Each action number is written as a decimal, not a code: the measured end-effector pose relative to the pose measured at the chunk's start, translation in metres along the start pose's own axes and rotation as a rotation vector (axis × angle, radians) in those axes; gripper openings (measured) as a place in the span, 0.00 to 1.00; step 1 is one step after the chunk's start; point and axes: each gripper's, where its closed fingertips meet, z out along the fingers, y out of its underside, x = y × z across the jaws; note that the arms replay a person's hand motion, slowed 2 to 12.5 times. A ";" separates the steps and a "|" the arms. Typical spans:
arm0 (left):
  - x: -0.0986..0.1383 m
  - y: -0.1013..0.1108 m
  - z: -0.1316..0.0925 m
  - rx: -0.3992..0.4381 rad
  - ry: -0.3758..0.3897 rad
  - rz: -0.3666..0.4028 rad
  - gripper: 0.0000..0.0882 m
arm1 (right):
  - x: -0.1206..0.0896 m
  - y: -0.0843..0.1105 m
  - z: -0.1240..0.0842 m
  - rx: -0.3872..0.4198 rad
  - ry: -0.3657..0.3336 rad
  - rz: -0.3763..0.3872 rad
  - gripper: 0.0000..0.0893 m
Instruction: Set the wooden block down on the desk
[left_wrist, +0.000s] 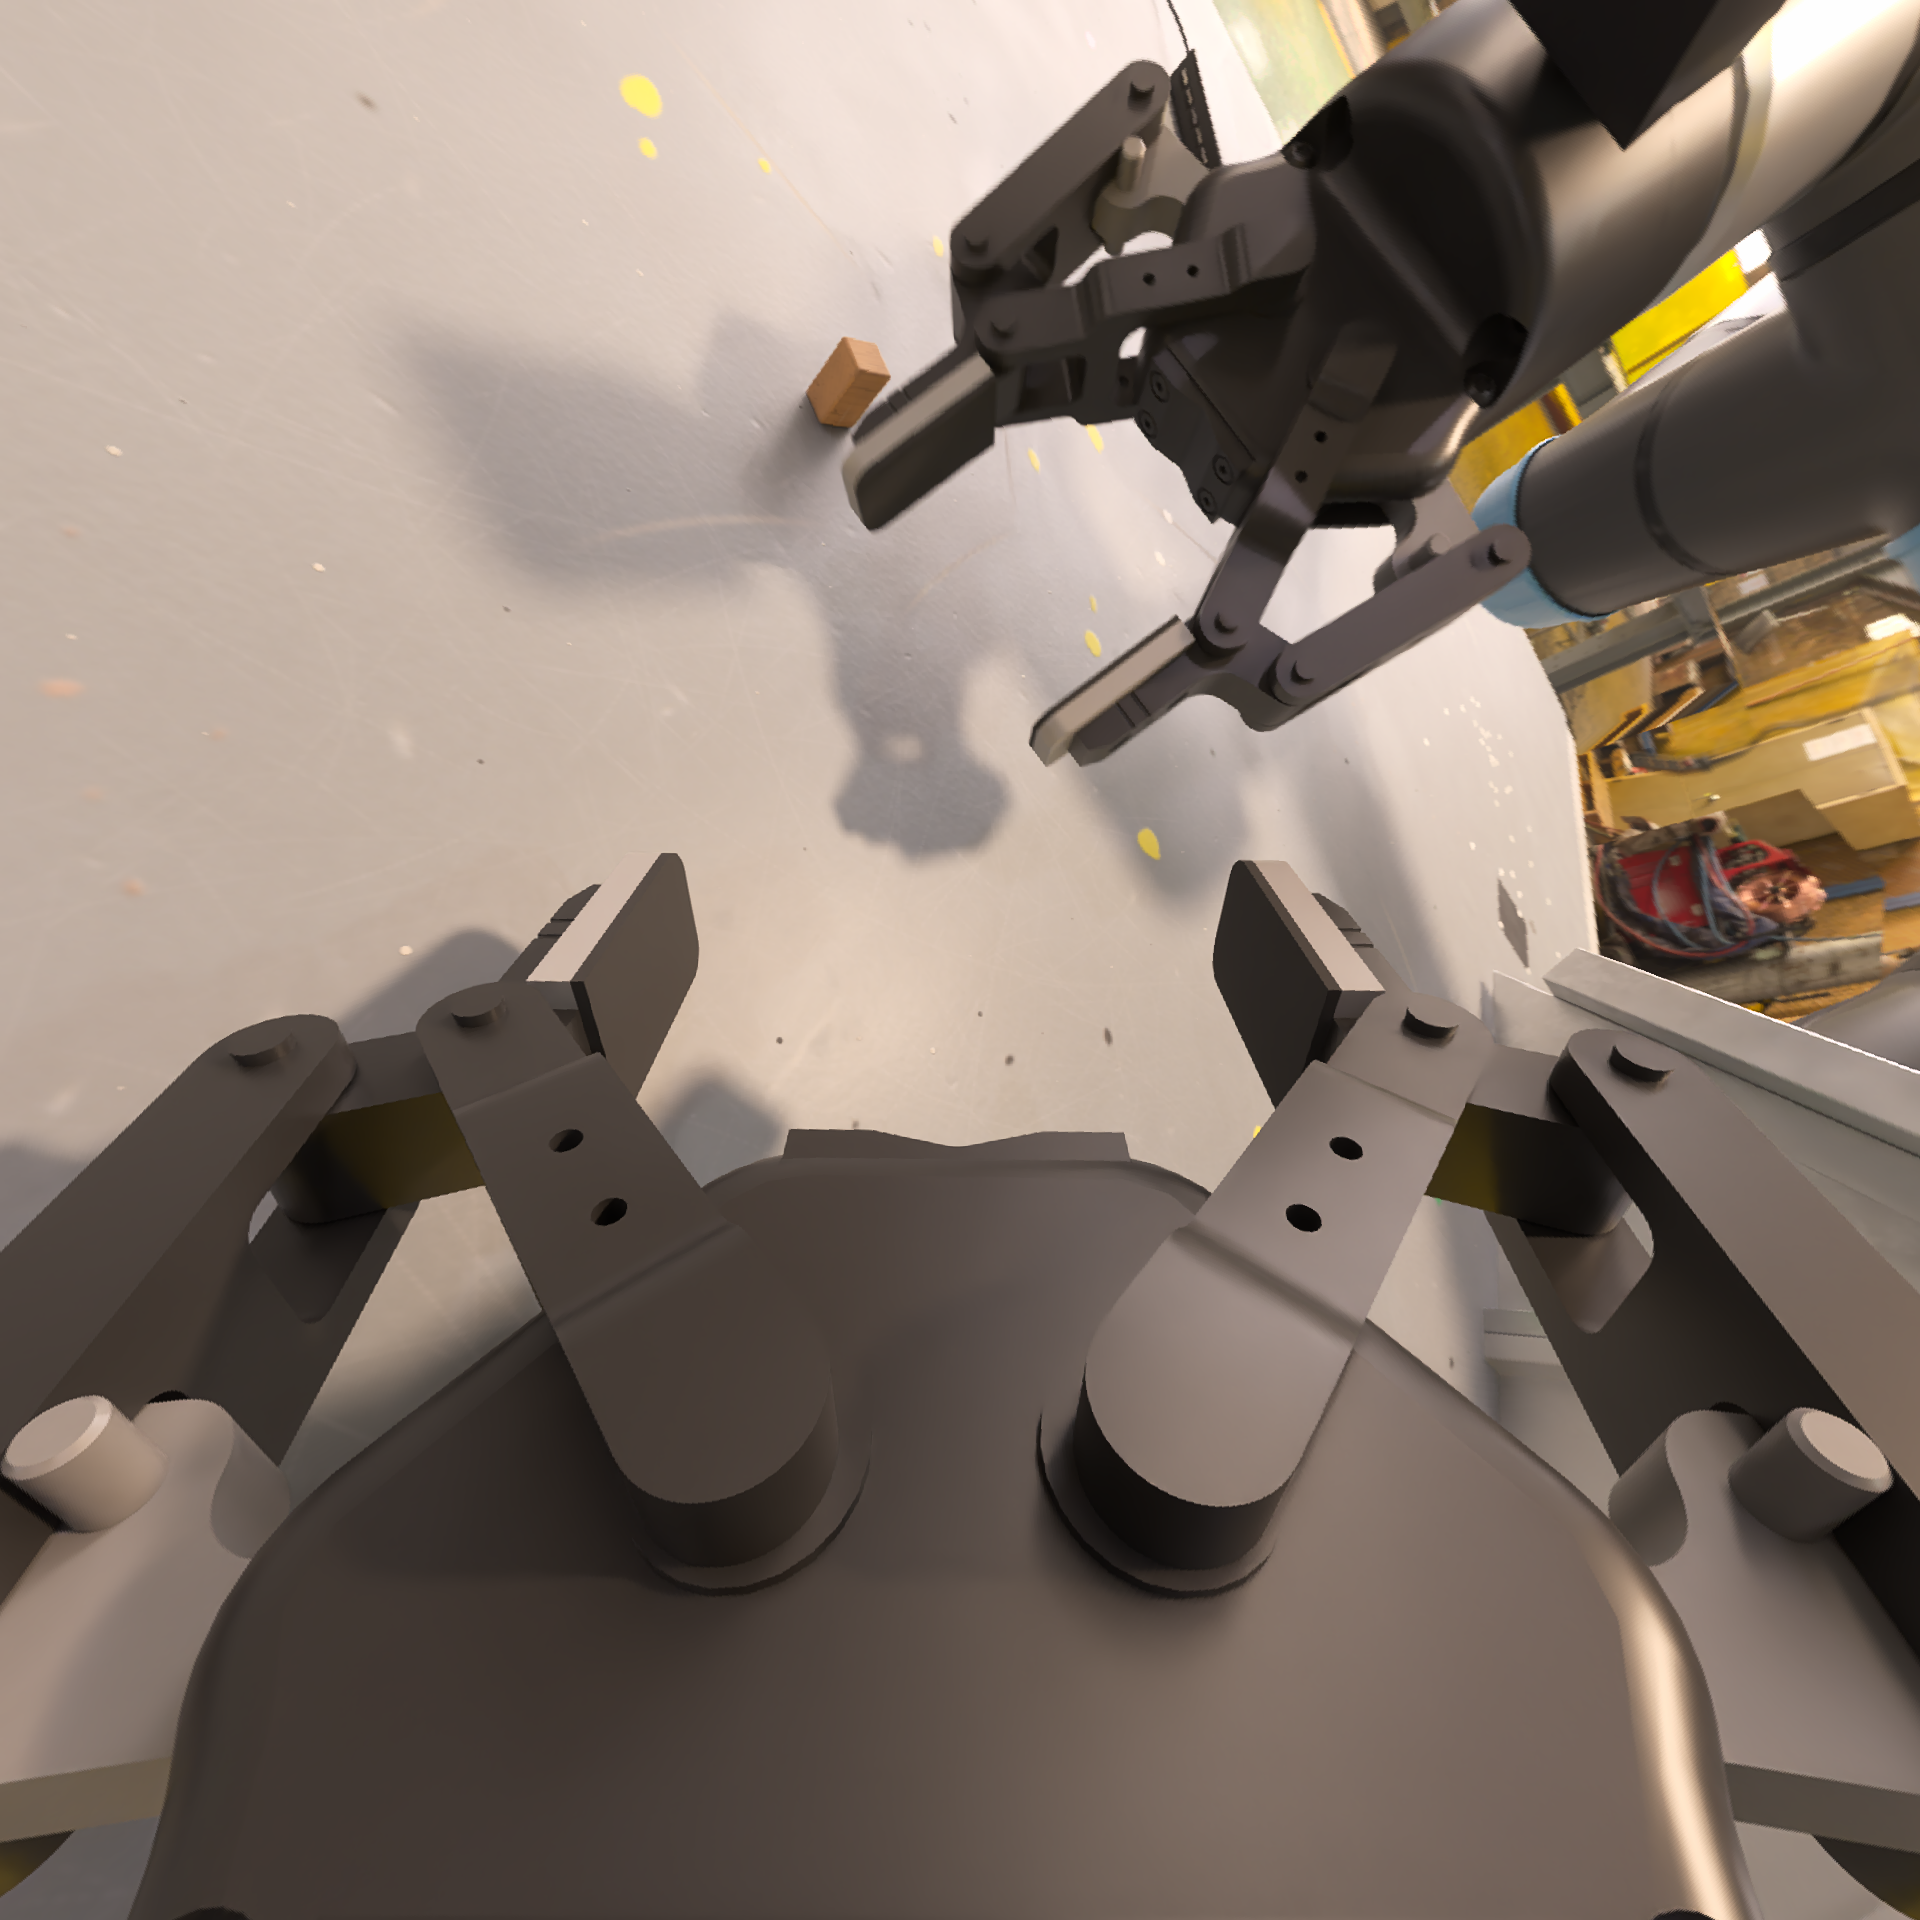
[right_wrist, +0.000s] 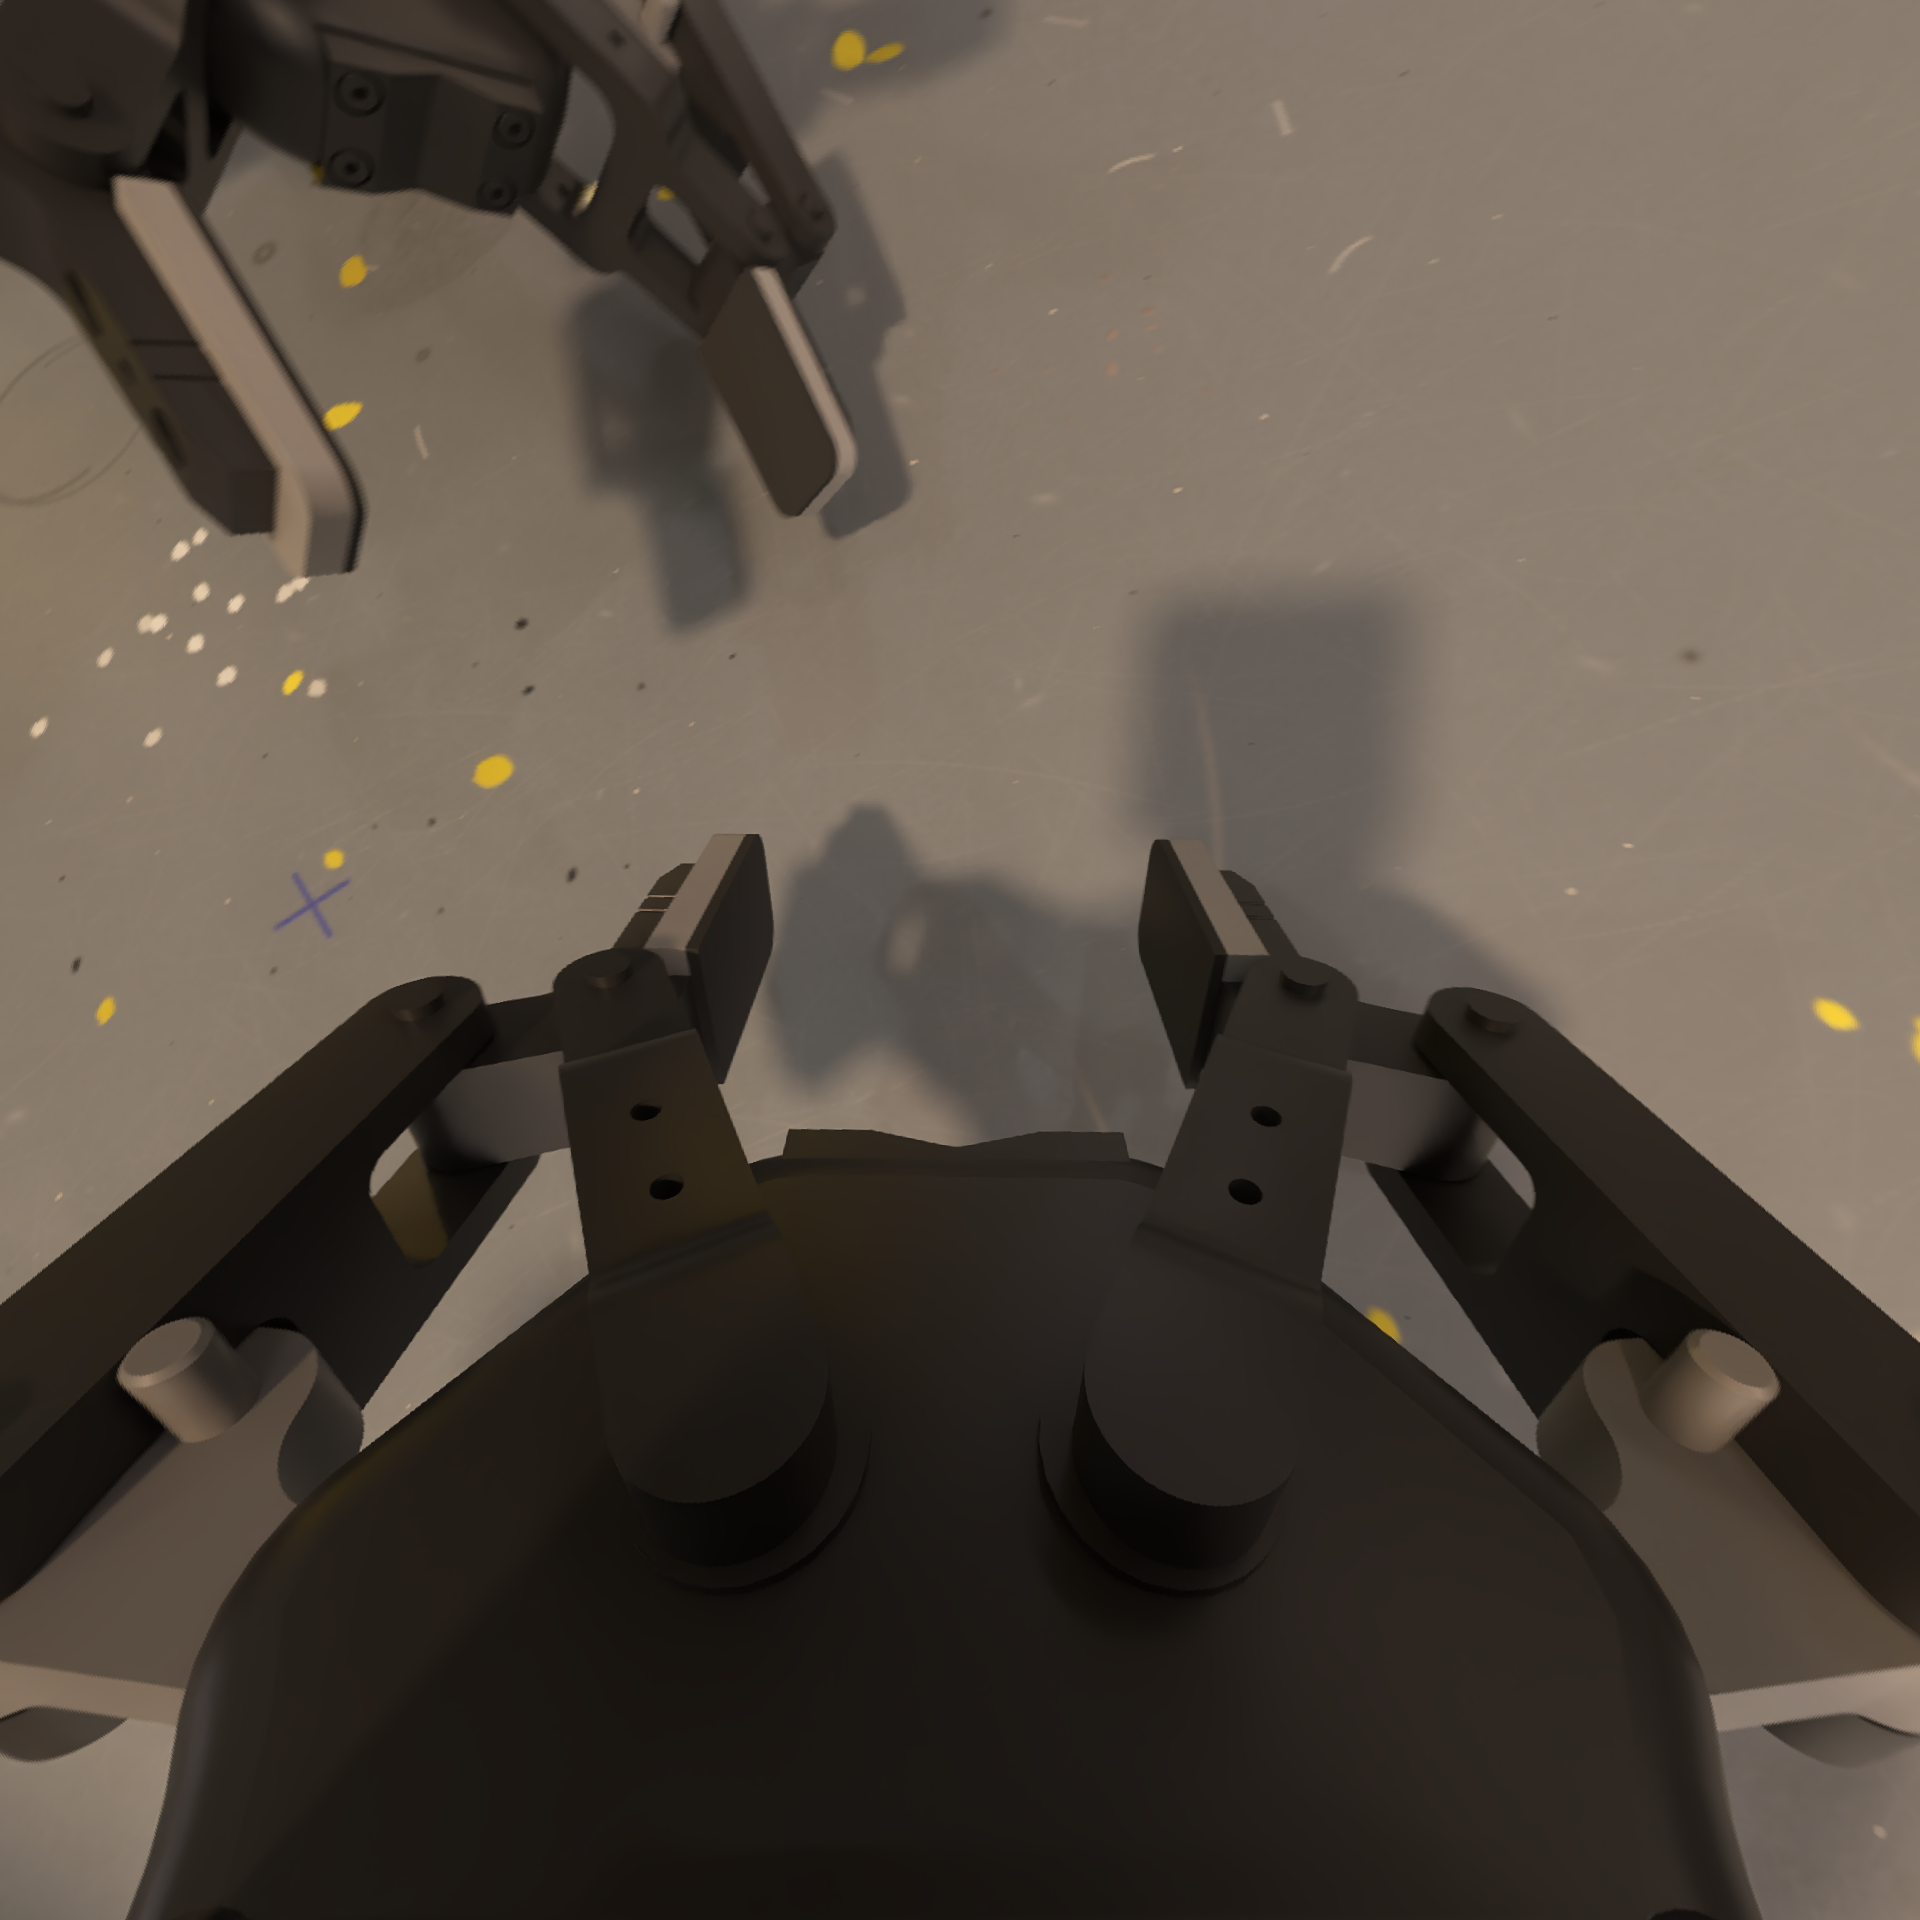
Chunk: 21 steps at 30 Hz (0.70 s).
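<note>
A small wooden block (left_wrist: 848, 381) lies on the grey desk (left_wrist: 312, 416), far ahead in the left wrist view. My left gripper (left_wrist: 956, 935) is open and empty above the desk, well short of the block. My right gripper (left_wrist: 956, 592) shows in the same view at the upper right, open and empty, one fingertip close beside the block without holding it. In the right wrist view my right gripper (right_wrist: 956, 925) is open over bare desk, and the left gripper (right_wrist: 571, 488) hangs open at the upper left. The block does not show there.
The desk (right_wrist: 1455, 520) is speckled with yellow and white paint spots and a small blue cross mark (right_wrist: 310, 904). Its right edge (left_wrist: 1558, 831) curves away, with yellow machinery and red equipment (left_wrist: 1704, 894) beyond. A pale metal bar (left_wrist: 1714, 1039) lies at the right.
</note>
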 end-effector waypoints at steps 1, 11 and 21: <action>-0.001 0.000 0.000 0.000 -0.010 0.007 0.97 | -0.004 0.001 0.000 -0.009 -0.011 -0.008 0.68; -0.009 0.002 -0.001 -0.024 -0.059 0.058 0.97 | -0.020 -0.001 0.007 -0.038 0.006 -0.089 0.54; -0.007 0.000 0.001 -0.016 -0.028 0.030 0.97 | -0.014 0.008 0.015 -0.142 0.103 -0.123 0.51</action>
